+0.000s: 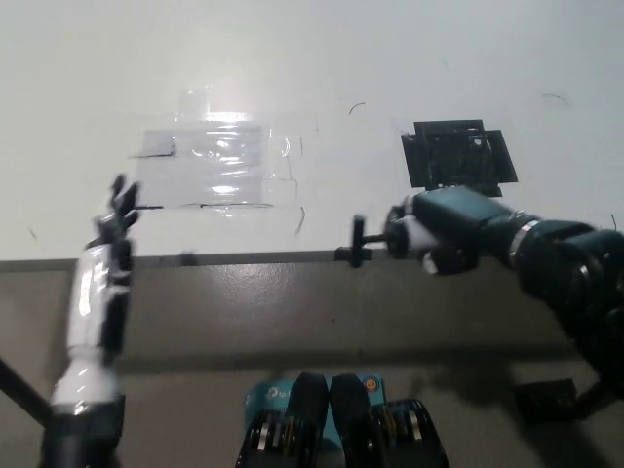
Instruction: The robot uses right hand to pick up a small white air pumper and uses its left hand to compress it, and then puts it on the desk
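My black right hand point(450, 230) is shut on the small white air pumper point(408, 237) and holds it level over the desk's front edge. The pumper's black plunger handle point(357, 242) sticks out to the left, past the fingers. Most of the white body is hidden inside the grip. My white left hand point(105, 261) is far off at the left, near the desk edge, with its fingers apart and nothing in it. The two hands are well apart.
A white desk point(322, 58) fills the upper picture, its front edge running across the middle. A clear taped plastic patch point(216, 166) lies at centre left. A black square fixture point(458, 154) sits on the desk just behind my right hand.
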